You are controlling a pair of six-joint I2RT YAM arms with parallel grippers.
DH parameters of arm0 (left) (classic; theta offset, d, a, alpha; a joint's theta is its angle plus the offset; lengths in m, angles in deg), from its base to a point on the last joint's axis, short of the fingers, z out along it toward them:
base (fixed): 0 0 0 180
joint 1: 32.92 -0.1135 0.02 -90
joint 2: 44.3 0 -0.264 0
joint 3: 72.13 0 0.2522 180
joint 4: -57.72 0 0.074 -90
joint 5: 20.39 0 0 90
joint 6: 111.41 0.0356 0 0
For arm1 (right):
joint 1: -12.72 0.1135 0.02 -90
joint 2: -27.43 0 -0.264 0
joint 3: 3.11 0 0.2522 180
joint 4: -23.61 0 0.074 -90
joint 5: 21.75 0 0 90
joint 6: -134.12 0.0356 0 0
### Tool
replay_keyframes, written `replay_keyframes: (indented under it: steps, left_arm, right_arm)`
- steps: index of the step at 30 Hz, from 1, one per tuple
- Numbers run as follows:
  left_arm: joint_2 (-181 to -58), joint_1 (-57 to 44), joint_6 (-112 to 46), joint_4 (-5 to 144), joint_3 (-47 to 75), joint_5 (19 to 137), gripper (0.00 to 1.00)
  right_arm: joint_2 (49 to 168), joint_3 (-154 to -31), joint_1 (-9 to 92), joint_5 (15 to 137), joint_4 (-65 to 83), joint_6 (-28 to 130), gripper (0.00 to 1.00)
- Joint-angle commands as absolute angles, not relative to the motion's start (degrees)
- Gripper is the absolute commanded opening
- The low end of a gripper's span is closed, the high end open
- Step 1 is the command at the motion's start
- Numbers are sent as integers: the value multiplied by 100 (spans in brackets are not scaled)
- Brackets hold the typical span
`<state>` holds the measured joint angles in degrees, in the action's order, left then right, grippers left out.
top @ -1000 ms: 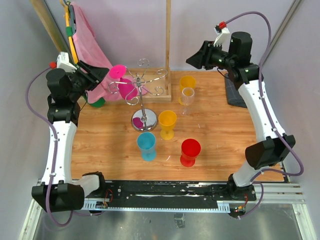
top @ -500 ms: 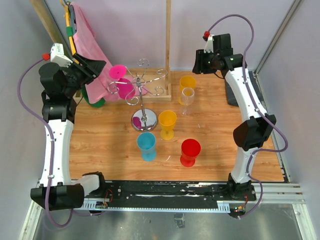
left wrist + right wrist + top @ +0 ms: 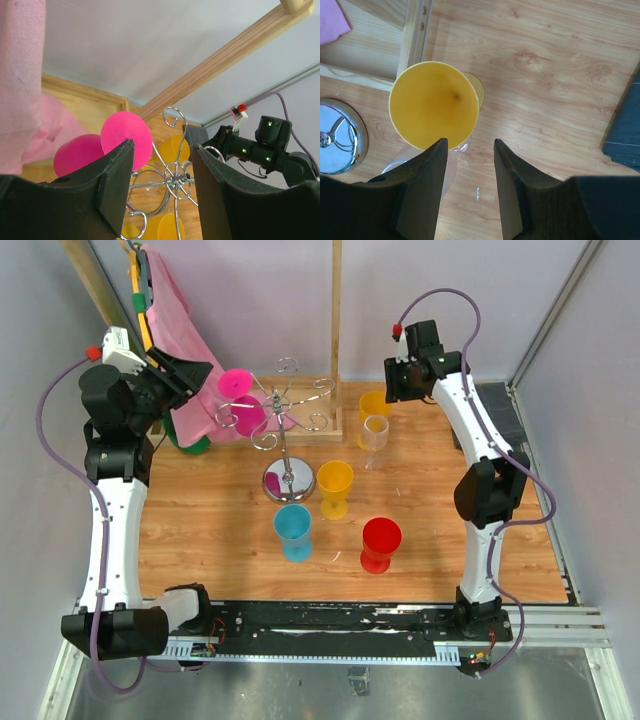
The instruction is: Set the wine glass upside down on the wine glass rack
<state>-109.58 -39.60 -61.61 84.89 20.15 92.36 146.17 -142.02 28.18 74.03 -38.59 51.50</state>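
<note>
done: pink glass (image 3: 240,402) looked hung on rack (image 3: 288,432), just ahead of left gripper (image 3: 162,147) (wide, empty) | todo: right gripper (image 3: 469,145) hovered half-open, empty, above yellow glass (image 3: 434,105)

The clear glass (image 3: 458,147) is partly hidden behind one finger in the right wrist view.

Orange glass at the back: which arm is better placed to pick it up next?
Right. The right gripper hangs open directly above the orange glass, looking at a slant into its bowl. The left gripper, also open and empty, is raised on the far side of the rack, by the pink glass.
</note>
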Motion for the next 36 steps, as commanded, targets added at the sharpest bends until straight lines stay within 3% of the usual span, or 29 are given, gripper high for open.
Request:
replay_keyframes:
  steps: [1,13,19,29,36]
  left_arm:
    - [-10858,-3986,-6126,8387,1973,9299,55]
    - [-10804,-3990,-6124,8370,1910,9306,55]
    - [-10791,-3987,-6120,8370,1876,9312,55]
    - [-10820,-3987,-6145,8343,1880,9336,55]
    - [-10833,-3983,-6157,8326,1912,9343,55]
  right_arm:
    - [14817,-14406,2932,7114,-4009,5027,43]
    - [15204,-14448,3050,6965,-3990,5002,40]
    - [15316,-14466,3091,6851,-3990,4983,34]
    - [15306,-14449,3091,6728,-3981,5020,2]
    - [15190,-14417,3091,6567,-3880,5074,1]
